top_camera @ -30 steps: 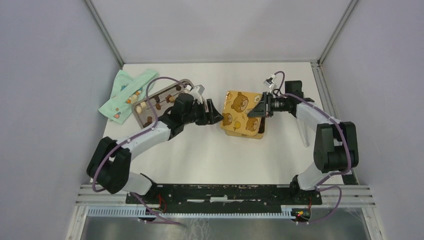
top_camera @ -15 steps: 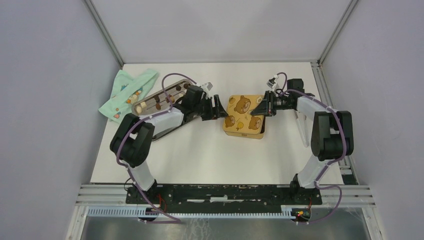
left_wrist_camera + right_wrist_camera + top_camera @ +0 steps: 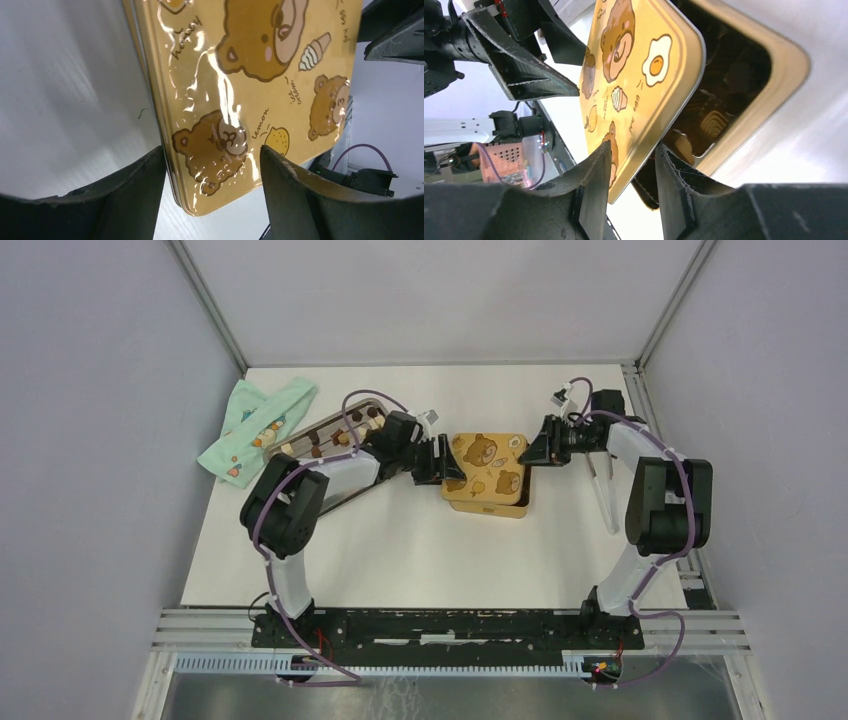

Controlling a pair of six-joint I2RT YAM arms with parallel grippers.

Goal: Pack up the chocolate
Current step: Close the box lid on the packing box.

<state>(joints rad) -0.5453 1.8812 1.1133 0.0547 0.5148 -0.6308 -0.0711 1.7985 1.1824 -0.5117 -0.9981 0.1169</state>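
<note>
The right gripper (image 3: 531, 449) (image 3: 633, 147) is partly open and opening at the right edge of the gold lid (image 3: 487, 462) (image 3: 634, 75), which has bear pictures on it. The thin rim sits loose between the two fingers. On this gripper's side the lid is tilted up off the tin base (image 3: 492, 506) (image 3: 776, 75), so the opening shows just beyond the fingers. The inside is dark, with a few ribbed shapes too dim to make out.

The left gripper (image 3: 443, 458) (image 3: 211, 150) is at the opposite, left edge of the lid (image 3: 240, 75). Its fingers (image 3: 125, 195) are spread wide, with a corner of the lid lying between them. One finger is right against the lid's edge and the other is over the printed face. It is not clamped on anything.

The chocolate (image 3: 314, 437) is a scatter of small brown and pale pieces on a metal tray (image 3: 335, 410). The tray lies behind the left gripper, alongside that arm's forearm, which covers part of it. It is well apart from the right gripper, with the tin in between. A green patterned cloth (image 3: 250, 430) lies just past the tray, farther from the left gripper. Tin, tray and cloth all rest on the white tabletop (image 3: 430, 550).
</note>
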